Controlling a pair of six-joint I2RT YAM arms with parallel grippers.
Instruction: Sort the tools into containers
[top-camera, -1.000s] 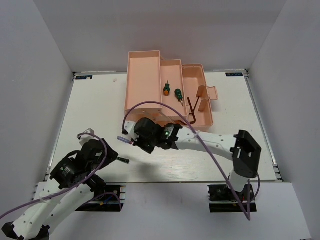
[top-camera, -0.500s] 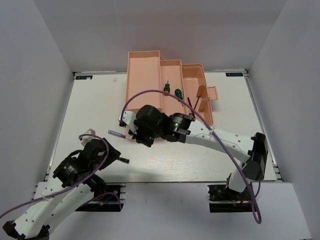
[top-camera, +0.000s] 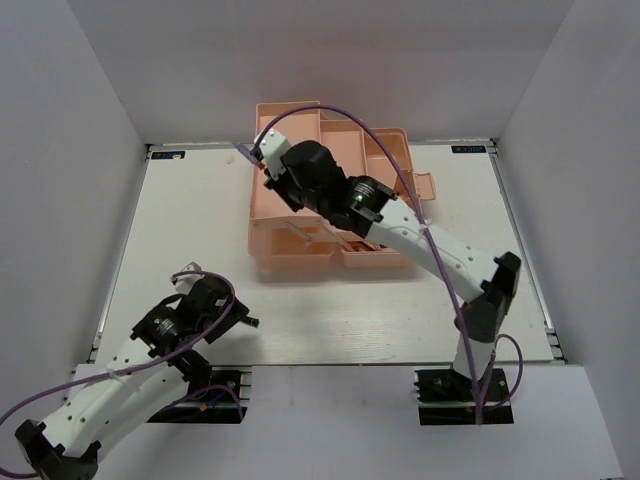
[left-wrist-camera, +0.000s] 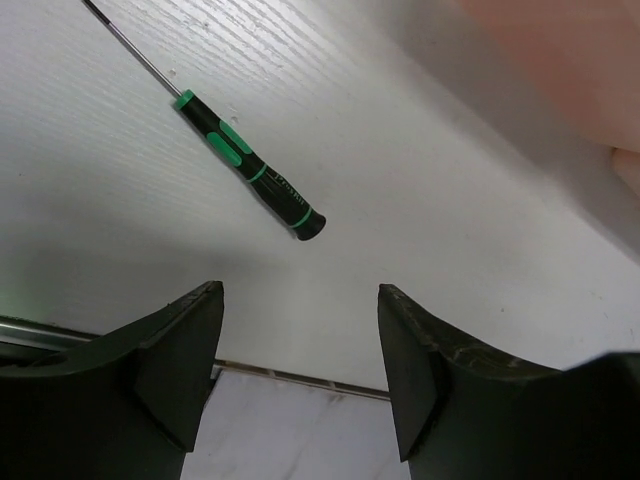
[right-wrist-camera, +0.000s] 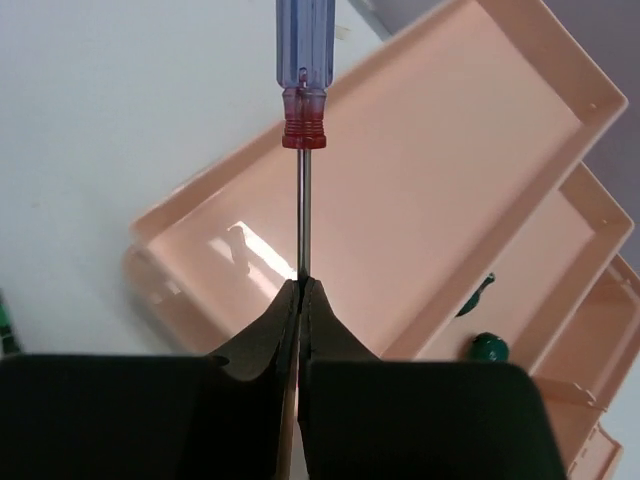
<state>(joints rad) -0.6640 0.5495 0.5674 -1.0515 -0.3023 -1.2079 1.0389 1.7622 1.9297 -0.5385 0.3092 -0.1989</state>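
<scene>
Top external view: the left end effector (top-camera: 232, 318) sits low over the counter (top-camera: 180, 230), close to its near edge on the left side. In the left wrist view its fingers (left-wrist-camera: 190, 345) are spread wide and hold nothing. Just beyond the fingertips a green-and-black screwdriver (left-wrist-camera: 250, 165) lies flat on the counter. Its handle butt is toward the end effector and its thin shaft points away, up and to the left in that view. It lies apart from the toolbox, with white counter surface on every visible side.

Farther out, the peach-pink toolbox (top-camera: 300, 262) stands open near the counter's centre. A band of counter separates its near wall from the left end effector.

The right arm (top-camera: 440, 255) reaches from the near right diagonally across the toolbox to its far left corner. The right end effector (right-wrist-camera: 302, 285) is closed to a narrow slit on the metal shaft of a blue-purple screwdriver (right-wrist-camera: 305, 45). The shaft crosses the rim of the leftmost tray (right-wrist-camera: 450, 150), and the handle projects past that rim over the counter. A stubby green tool (right-wrist-camera: 487, 347) lies in the adjoining tray. The far wall (top-camera: 330, 60) stands close behind the toolbox.
</scene>
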